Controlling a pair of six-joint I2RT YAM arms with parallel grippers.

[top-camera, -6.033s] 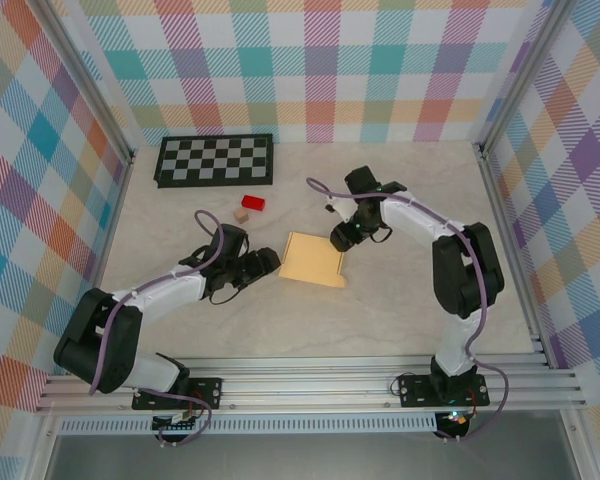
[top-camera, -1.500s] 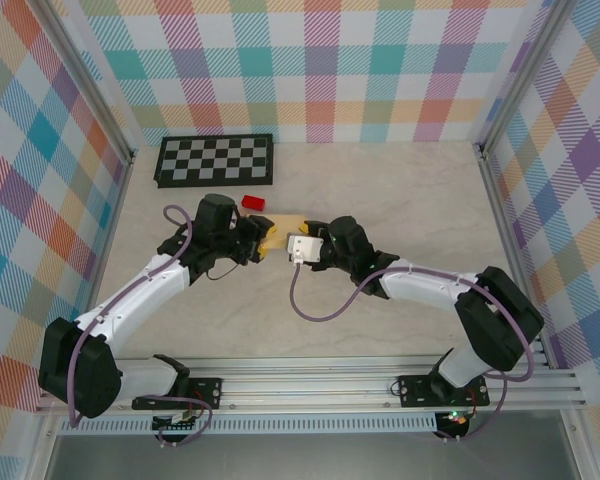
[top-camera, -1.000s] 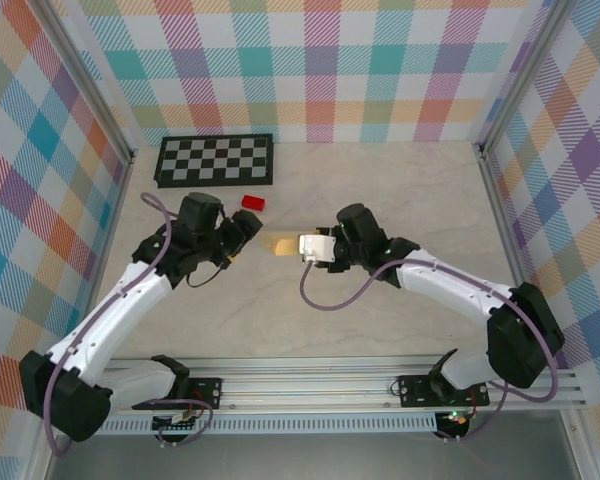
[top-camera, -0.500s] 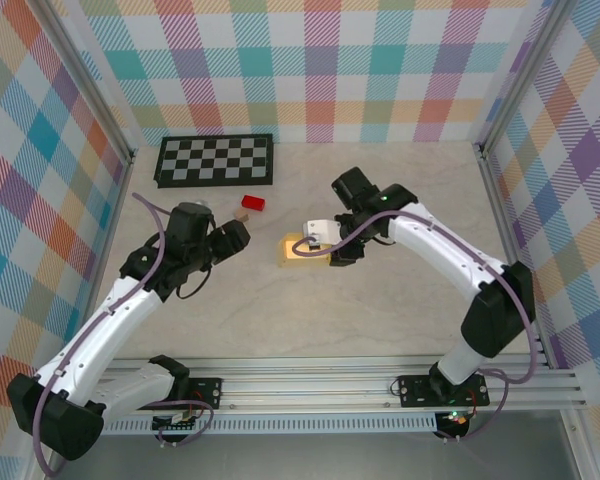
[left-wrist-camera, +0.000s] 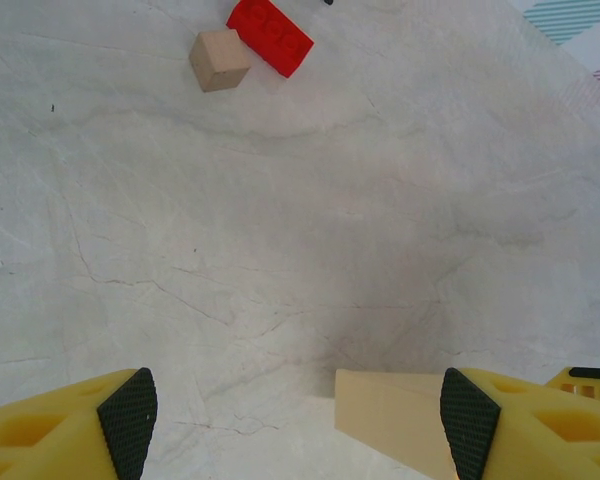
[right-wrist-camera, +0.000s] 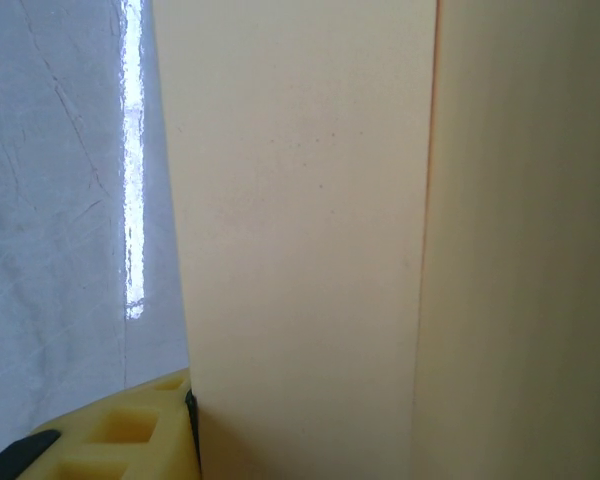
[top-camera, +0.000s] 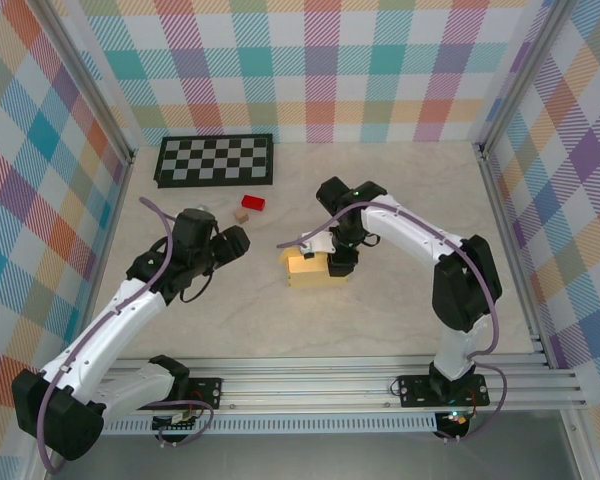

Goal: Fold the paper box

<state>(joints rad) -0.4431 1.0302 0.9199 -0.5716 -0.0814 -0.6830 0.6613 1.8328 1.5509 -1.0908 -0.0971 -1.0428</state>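
Yellow-orange paper box (top-camera: 305,269) in right gripper (top-camera: 337,262) (left gripper (top-camera: 236,241) apart)

You are looking at a pale yellow-orange paper box (top-camera: 305,268) on a cream table (top-camera: 380,320) with grey marble veining, along with a bright red block (top-camera: 253,202), a tan cube (top-camera: 242,214) and a black-and-white checkerboard (top-camera: 215,159). Your walls (top-camera: 320,60) wear a pastel plaid of teal, pink, orange, purple and yellow on white. The left gripper (left-wrist-camera: 298,420) shows yellow fingers (left-wrist-camera: 40,435) with black pads (left-wrist-camera: 130,420).
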